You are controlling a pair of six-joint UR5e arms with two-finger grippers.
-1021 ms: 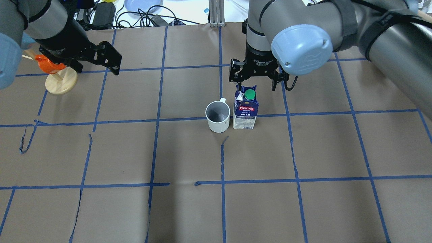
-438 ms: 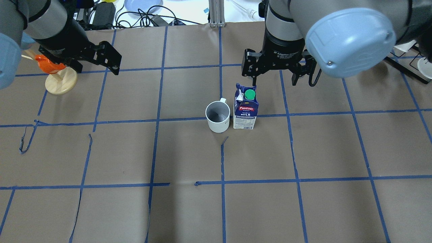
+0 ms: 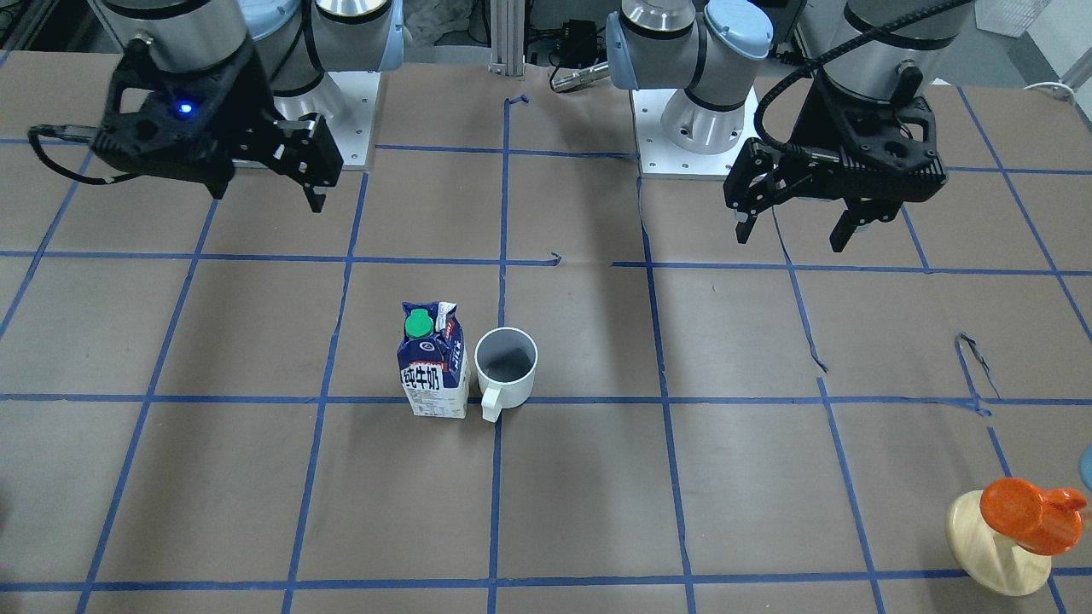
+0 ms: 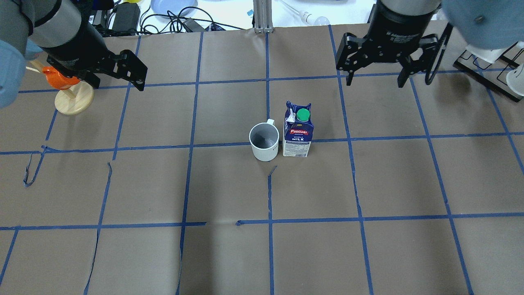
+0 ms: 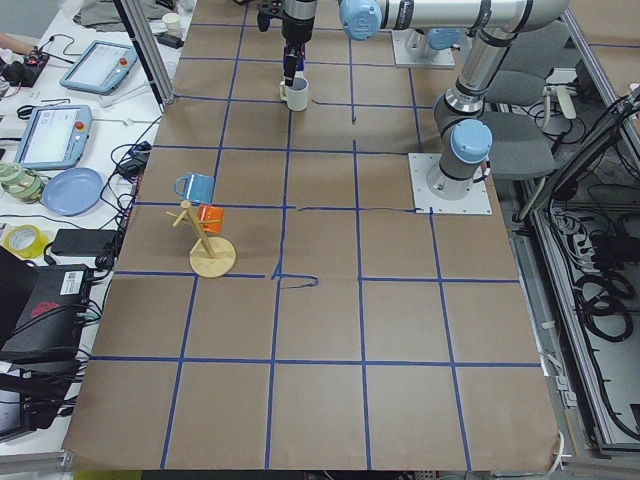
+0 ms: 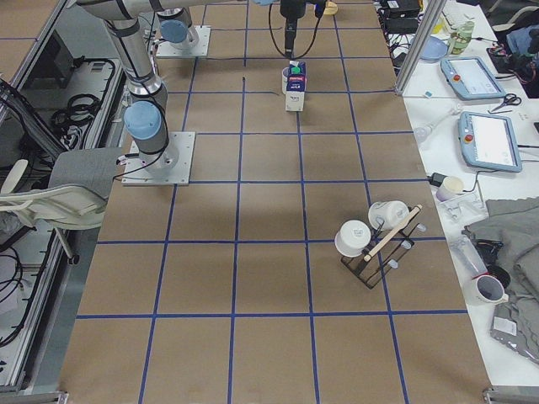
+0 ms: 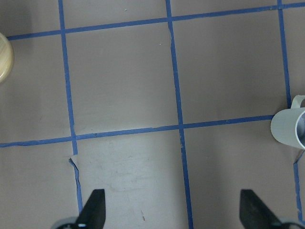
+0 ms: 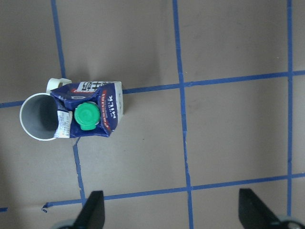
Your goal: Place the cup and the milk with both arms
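The white cup [image 4: 264,141] stands upright near the table's middle, touching or nearly touching the milk [image 4: 298,131] on its right. In the front-facing view the milk [image 3: 433,362] is left of the cup [image 3: 505,362]. My right gripper [image 4: 375,82] is open and empty, raised behind and to the right of the milk. Its wrist view shows the milk [image 8: 88,114] and the cup [image 8: 38,119] from above. My left gripper [image 4: 118,82] is open and empty at the far left. Its wrist view shows the cup [image 7: 289,128] at the right edge.
An orange cup-like thing on a wooden stand [image 4: 61,80] sits under the left arm at the far left. A black mug rack [image 4: 491,61] stands at the far right. Cables and a blue plate [image 4: 172,6] lie beyond the table's back edge.
My right gripper has risen and moved back and to the right, away from the top of the milk, still open. The left arm, cup and milk have not moved.
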